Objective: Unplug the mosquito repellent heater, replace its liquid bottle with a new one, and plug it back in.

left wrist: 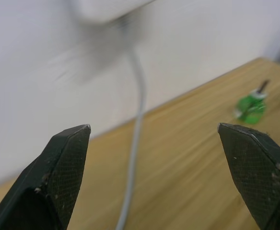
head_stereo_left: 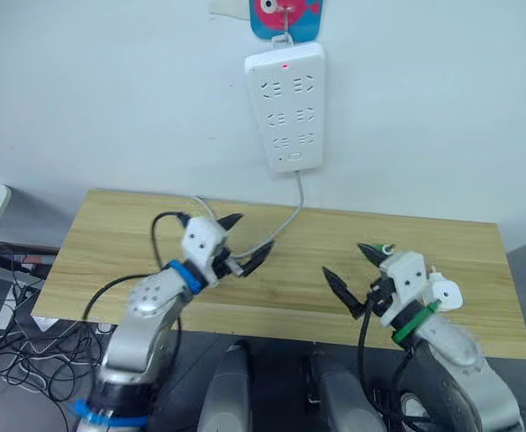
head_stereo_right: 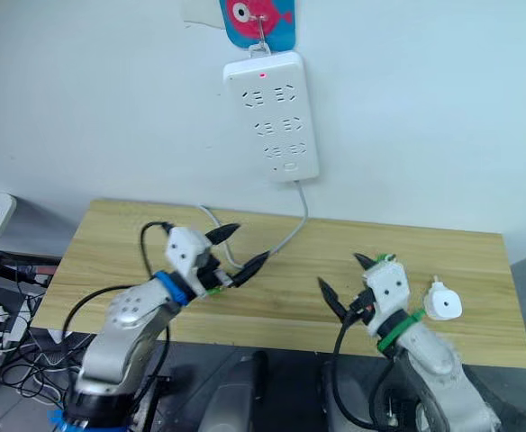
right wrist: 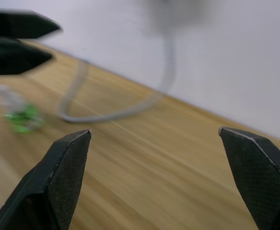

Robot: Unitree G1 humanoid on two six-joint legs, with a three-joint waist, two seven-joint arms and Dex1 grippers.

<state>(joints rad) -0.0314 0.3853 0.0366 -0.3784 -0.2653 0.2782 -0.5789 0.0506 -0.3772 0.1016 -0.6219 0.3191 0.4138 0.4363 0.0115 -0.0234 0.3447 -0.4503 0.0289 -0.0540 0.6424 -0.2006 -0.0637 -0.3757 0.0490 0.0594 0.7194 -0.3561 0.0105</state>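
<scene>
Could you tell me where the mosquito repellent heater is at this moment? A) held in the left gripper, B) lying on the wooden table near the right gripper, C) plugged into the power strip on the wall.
B: the mosquito repellent heater lies on the table beside the right arm, and the power strip has nothing plugged in.

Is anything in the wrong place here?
The small rounded white plastic heater lies loose on the right end of the wooden table, not plugged into the long white power strip on the wall.
</scene>
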